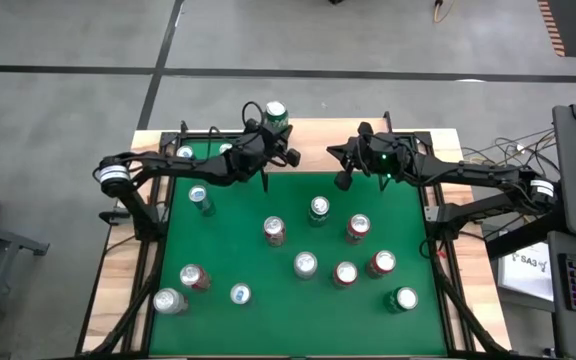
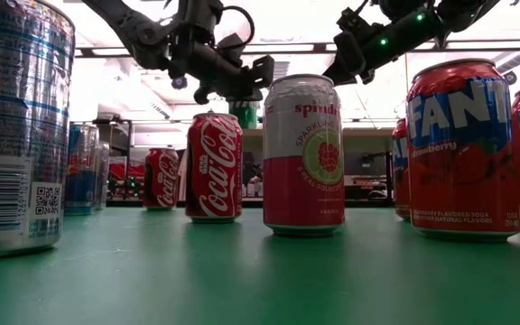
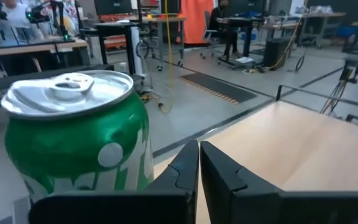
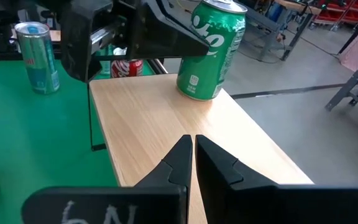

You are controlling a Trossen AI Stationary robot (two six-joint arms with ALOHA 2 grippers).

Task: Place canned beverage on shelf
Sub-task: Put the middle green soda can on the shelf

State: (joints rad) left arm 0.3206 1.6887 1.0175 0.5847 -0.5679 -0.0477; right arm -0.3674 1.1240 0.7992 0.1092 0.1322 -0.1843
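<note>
green can [image 4: 211, 51] is standing on the shelf [image 4: 166, 124]; left gripper [image 3: 199, 163] is sitting beside it, fingers clenched empty (right gripper [image 4: 192, 155] too), next needing another can from the tabletop [image 1: 298, 310].

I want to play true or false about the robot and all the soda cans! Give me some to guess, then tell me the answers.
1. A green can stands upright on the wooden shelf. True.
2. The left gripper is squeezing the green can. False: its fingers are shut on nothing, beside the can.
3. The right gripper is shut and holds nothing. True.
4. All the cans on the green table have fallen over. False: they stand upright, like the Coca-Cola can.
5. The shelf is full of cans. False: only the green can shows on its top board.
</note>
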